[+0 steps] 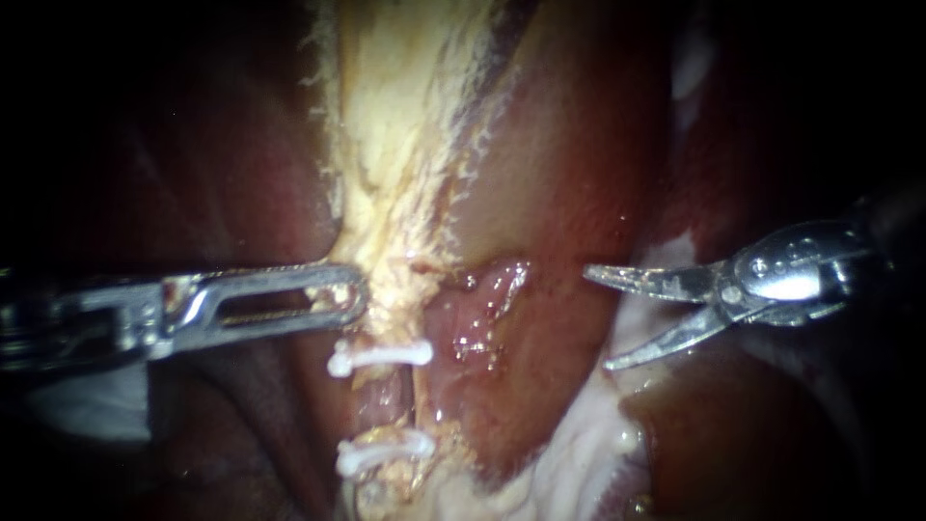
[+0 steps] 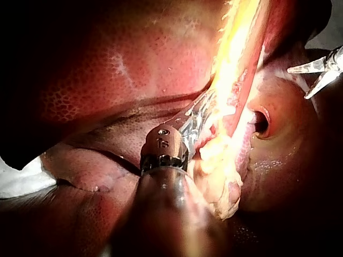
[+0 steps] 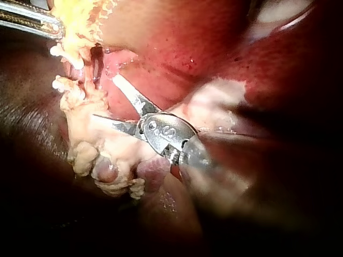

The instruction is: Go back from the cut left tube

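Darkness rings the brightly lit red liver (image 2: 107,69), with white cloth (image 2: 21,179) just beside it.

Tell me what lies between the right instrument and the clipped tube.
Only bare, wet pink-red tissue lies between the open right instrument and the clipped tube. No clip or tool sits on that stretch. The endoscope view shows it best.

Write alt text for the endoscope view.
The right tool, its blades open and empty, sits clear to the right of a tube that carries two white clips. The left tool grips the pale tissue just above them.
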